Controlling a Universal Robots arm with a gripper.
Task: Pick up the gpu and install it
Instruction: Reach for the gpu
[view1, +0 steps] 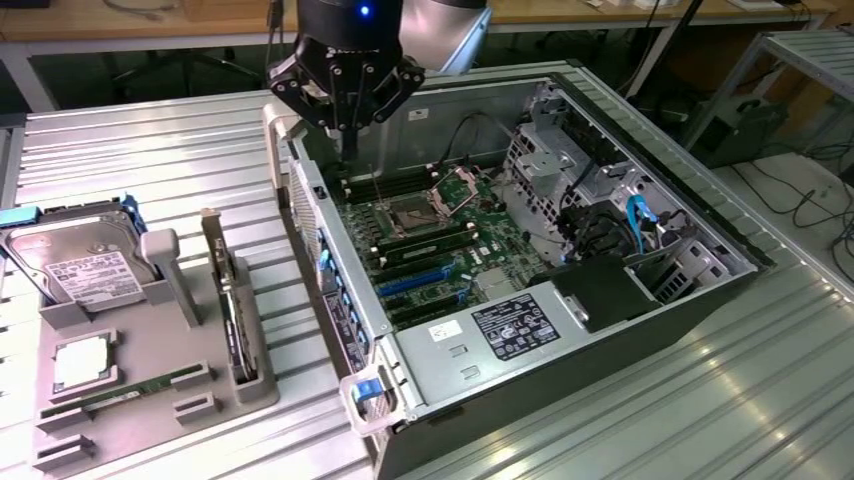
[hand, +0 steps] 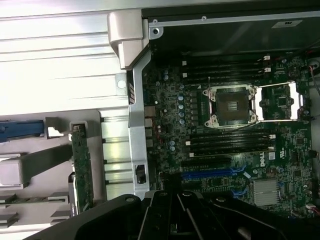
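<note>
Gripper (view1: 350, 138), pinched shut and empty, hangs over the case (view1: 694, 205); gpu (view1: 235, 300) stands on edge in the tray (view1: 160, 350) off the exterior view's left, lengthwise along the case

Single arm (view1: 447, 30) angled down from above, claw (view1: 348, 140) pointing straight down, jaws pressed fully together.

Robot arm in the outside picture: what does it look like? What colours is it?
The arm is a smooth, rounded, silvery-grey tube. Its wrist end is black, with a small glowing blue light. The gripper is black too, built from thin jointed bars that narrow to a point, a bit like a claw.
</note>
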